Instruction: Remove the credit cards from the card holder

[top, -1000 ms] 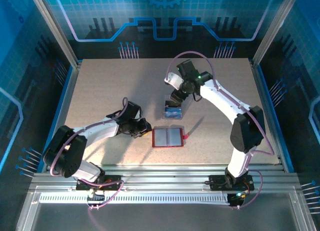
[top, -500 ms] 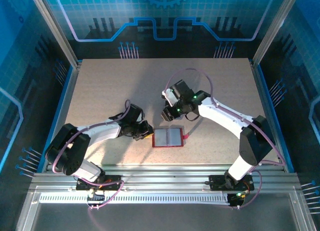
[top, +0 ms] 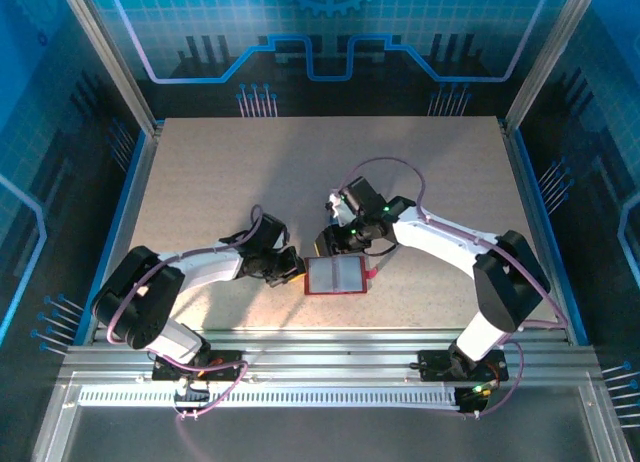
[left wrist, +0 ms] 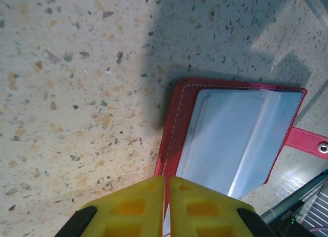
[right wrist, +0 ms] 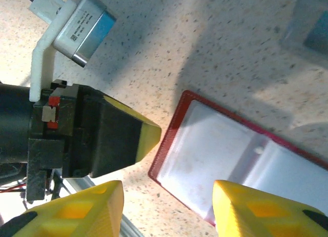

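The red card holder (top: 335,274) lies open on the table, its pale grey inner pockets (left wrist: 241,139) facing up and its red tab (left wrist: 307,139) to the right. No card shows in those pockets. My left gripper (left wrist: 166,180) is shut, its yellow fingertips (top: 298,270) low over the holder's left red edge. My right gripper (right wrist: 169,216) is open and hangs just above the holder's far left corner (top: 333,247), one finger on each side of that corner. A blurred blue shape (right wrist: 312,26), perhaps the cards, lies beyond the holder.
The speckled beige table (top: 220,182) has bare room at the back and left. Metal rails (top: 320,357) run along the near edge. Both arms crowd the middle, with the left gripper's body (right wrist: 102,139) close beside my right fingers.
My right arm has swung from the back of the table down and forward to the holder's far left corner. The left gripper sank slightly at the holder's edge.
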Robot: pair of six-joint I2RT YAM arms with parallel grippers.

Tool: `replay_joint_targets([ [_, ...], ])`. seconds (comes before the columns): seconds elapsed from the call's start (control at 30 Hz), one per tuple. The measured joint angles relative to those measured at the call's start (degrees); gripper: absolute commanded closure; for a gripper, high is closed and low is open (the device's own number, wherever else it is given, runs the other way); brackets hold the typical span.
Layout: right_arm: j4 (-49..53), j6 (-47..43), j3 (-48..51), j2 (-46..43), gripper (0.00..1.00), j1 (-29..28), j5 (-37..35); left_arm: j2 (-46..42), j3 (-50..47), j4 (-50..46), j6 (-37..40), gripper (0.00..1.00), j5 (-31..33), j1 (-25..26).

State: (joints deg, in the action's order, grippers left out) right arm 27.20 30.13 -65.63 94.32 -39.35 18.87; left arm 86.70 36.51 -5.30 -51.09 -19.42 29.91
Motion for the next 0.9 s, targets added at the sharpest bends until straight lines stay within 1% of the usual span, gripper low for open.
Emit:
replay_joint_targets([
  [0.17, -2.8, 2.89, 1.4, 2.99, 0.58, 0.0, 4.22, 0.59, -0.04, 0.61, -0.02, 0.94, -0.46, 0.2],
  [0.37, -5.18, 5.16, 2.32, 5.7, 0.63, 0.0, 7.26, 1.03, -0.07, 2.1, -0.63, 0.97, -1.44, 0.44],
  [0.73, -6.32, 6.58, 2.67, 8.81, 0.67, -0.09, 8.81, 2.73, -0.48, 2.91, -1.49, 0.99, -2.03, 0.66],
  [0.9, -6.29, 6.99, 2.67, 11.08, 0.66, -0.76, 9.07, 2.73, -0.72, 2.91, -1.49, 0.99, -2.03, 0.66],
])
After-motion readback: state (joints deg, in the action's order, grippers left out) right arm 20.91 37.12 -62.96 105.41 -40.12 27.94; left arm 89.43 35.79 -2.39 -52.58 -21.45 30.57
